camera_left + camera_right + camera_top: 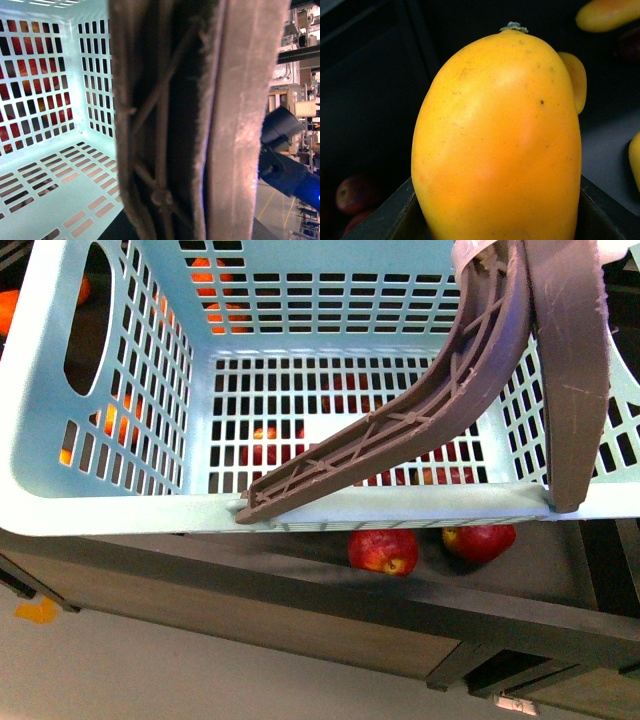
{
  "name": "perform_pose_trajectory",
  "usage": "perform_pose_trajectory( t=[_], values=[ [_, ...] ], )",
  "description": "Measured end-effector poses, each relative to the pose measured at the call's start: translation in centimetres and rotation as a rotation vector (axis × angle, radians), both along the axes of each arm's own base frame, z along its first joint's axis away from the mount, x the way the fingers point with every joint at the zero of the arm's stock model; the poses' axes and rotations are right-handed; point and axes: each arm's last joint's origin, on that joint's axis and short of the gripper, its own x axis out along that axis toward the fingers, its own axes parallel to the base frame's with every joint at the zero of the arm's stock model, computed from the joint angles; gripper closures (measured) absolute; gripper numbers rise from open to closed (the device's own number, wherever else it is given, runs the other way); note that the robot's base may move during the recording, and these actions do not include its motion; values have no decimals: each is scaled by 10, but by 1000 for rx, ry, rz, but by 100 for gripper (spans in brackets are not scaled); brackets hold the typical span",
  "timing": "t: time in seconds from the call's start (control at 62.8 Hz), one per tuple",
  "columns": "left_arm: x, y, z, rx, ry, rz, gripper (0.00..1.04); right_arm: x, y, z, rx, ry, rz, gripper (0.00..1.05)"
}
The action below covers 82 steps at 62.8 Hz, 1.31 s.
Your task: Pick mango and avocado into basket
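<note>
Mango, one, clamped between the dark fingers of the right gripper, long axis running outward from the jaws, stem nub farthest out; three yellow fruits beyond. Basket, one, with two brown handles; two red apples below its rim. Left gripper partly seen, grip not determinable

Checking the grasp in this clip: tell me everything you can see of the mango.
The mango is a smooth oval fruit, yellow shading to orange, with a few dark specks and a small greenish stem nub at its far end. It fills the right wrist view, its near end between dark parts of the right pincer, which seems to clamp it. No other view shows it.
</note>
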Motion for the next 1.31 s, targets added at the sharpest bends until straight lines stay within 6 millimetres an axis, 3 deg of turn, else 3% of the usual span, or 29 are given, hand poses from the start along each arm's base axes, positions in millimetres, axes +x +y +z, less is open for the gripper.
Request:
perform_pose_trajectory(
  t=[0.319,0.478,0.637,0.908,1.163,1.306],
  values=[
    [0,0,0,-1,1,-1,89,-55,72,104,-118,-207,235,42],
    [0,0,0,0,0,0,89,-69,114,128,-174,-303,320,42],
    [0,0,0,0,0,1,89,-66,153,131,-184,-338,398,42],
    [0,0,0,-1,1,-2,89,-53,215,114,-200,-336,511,42],
    [0,0,0,0,0,0,89,-47,245,98,-208,-300,563,41],
    [0,0,0,0,0,0,89,-48,251,94,-207,-286,575,24]
  ],
)
